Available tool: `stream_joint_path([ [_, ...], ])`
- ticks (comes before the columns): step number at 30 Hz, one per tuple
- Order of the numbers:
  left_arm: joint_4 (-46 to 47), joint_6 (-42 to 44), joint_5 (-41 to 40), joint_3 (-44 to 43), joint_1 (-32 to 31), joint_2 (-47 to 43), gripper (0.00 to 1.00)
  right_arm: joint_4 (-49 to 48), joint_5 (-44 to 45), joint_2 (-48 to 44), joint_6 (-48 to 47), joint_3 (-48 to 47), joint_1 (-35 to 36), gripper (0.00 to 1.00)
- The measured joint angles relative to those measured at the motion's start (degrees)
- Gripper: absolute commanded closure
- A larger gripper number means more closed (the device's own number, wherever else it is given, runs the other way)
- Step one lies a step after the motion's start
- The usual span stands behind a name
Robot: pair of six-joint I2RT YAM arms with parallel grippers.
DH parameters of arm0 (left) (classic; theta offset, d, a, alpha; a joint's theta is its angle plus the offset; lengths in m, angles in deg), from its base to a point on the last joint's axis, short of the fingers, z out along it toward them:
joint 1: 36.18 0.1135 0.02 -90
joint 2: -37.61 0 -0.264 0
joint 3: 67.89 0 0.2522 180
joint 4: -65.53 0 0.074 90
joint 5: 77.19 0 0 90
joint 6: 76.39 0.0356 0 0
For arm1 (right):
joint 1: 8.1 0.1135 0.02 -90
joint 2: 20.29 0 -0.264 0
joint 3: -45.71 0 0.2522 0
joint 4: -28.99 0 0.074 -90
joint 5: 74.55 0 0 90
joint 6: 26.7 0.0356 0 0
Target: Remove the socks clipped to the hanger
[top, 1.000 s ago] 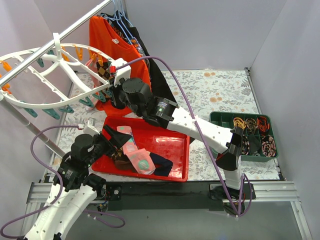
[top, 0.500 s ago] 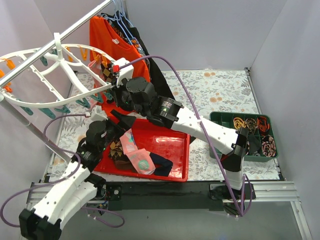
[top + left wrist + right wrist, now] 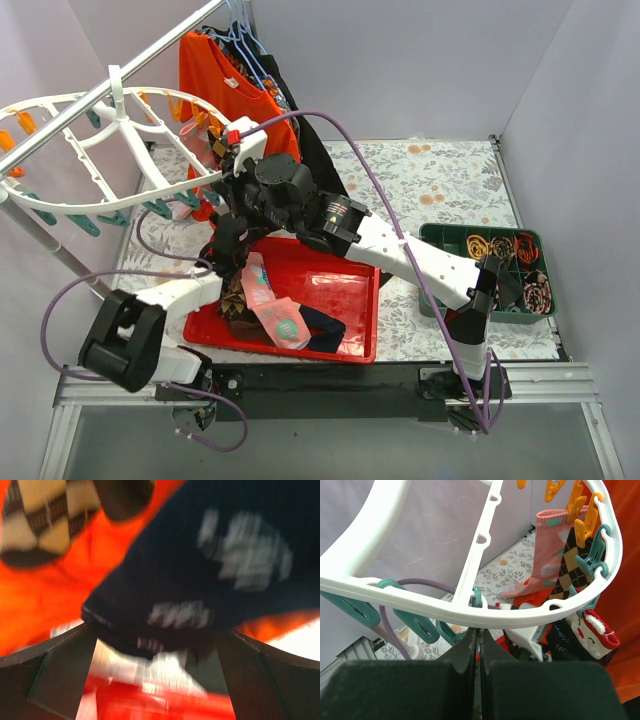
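The white oval hanger (image 3: 121, 110) hangs from a rail at the far left. In the right wrist view its rim (image 3: 520, 617) carries a pink sock (image 3: 547, 555), a brown argyle sock (image 3: 570, 575) and a white and red sock (image 3: 595, 630) on orange and teal clips. My right gripper (image 3: 480, 630) is shut just under the rim on a teal clip (image 3: 477, 597); it also shows in the top view (image 3: 228, 165). My left gripper (image 3: 160, 645) is open, with a navy sock with white pattern (image 3: 215, 570) hanging between and above its fingers. It sits below the hanger's right end (image 3: 225, 232).
A red tray (image 3: 340, 275) below holds several loose socks, one pink (image 3: 275, 315). An orange shirt (image 3: 215, 80) and a long black garment (image 3: 315, 160) hang on the rail behind the hanger. A green compartment box (image 3: 440, 240) stands at the right.
My left arm has swung down and forward from the tray's left edge to under the hanger's right end. The hanger has swayed and tilted. The right gripper stayed at the rim.
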Motion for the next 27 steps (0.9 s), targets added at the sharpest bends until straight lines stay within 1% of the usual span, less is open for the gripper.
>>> stream_joint_path([
  [3, 3.5, 2.0, -1.5, -4.0, 0.4, 5.5, 0.09, 0.0, -0.4, 0.0, 0.0, 0.1, 0.0, 0.99],
  [5, 4.9, 3.0, -2.0, -6.5, 0.5, 8.5, 0.14, -0.2, -0.5, -0.1, 0.0, 0.5, 0.0, 0.99],
  [6, 5.5, 3.4, -2.1, -7.9, 0.6, 10.1, 0.29, -0.3, -0.7, -0.3, 0.1, 1.0, 0.0, 0.99],
  [7, 6.1, 4.0, -2.1, -9.3, 0.6, 11.8, 0.38, -0.3, -0.7, -0.5, 0.1, 1.4, 0.0, 0.99],
  [8, 6.3, 4.4, -2.2, -10.4, 0.7, 13.0, 0.52, -0.3, -0.9, -0.7, 0.1, 1.9, 0.0, 0.99],
  [9, 6.6, 4.9, -2.4, -11.4, 0.7, 14.2, 0.75, -0.2, -0.9, -0.9, 0.1, 2.3, 0.0, 0.98],
  [11, 6.7, 5.6, -3.0, -12.7, 0.8, 15.5, 0.86, -0.4, -1.0, -1.5, 0.1, 3.2, 0.0, 0.97],
  [12, 6.8, 6.1, -3.0, -12.9, 0.8, 15.6, 0.89, -0.6, -1.0, -1.9, 0.0, 3.9, 0.0, 0.96],
  [13, 6.9, 6.5, -2.8, -12.8, 0.8, 15.5, 0.98, -0.9, -1.0, -2.3, 0.0, 4.5, 0.0, 0.94],
  [15, 6.9, 6.8, -1.9, -12.7, 0.8, 15.0, 1.0, -1.1, -1.0, -2.9, 0.0, 5.1, 0.0, 0.9],
  [18, 5.5, 6.6, 0.5, -11.6, 0.8, 12.2, 1.0, -1.2, -1.1, -3.7, 0.1, 5.7, 0.0, 0.74],
  [19, 4.8, 6.3, 1.6, -11.1, 0.8, 10.9, 1.0, -1.2, -1.1, -4.0, 0.2, 5.8, 0.0, 0.67],
  [21, 2.9, 4.9, 4.0, -9.6, 0.8, 7.5, 1.0, -1.1, -1.3, -4.6, 0.2, 6.8, 0.1, 0.62],
  [22, 2.1, 4.2, 5.4, -8.7, 0.8, 5.7, 1.0, -1.1, -1.3, -4.9, 0.2, 7.3, 0.1, 0.55],
  [25, -1.6, 1.8, 10.1, -5.2, 0.8, -1.0, 1.0, -0.5, -1.3, -5.5, 0.3, 8.6, 0.1, 0.42],
  [27, -4.8, -0.3, 13.3, -3.0, 0.8, -6.3, 1.0, 0.3, -1.3, -5.6, 0.2, 9.0, 0.0, 0.41],
])
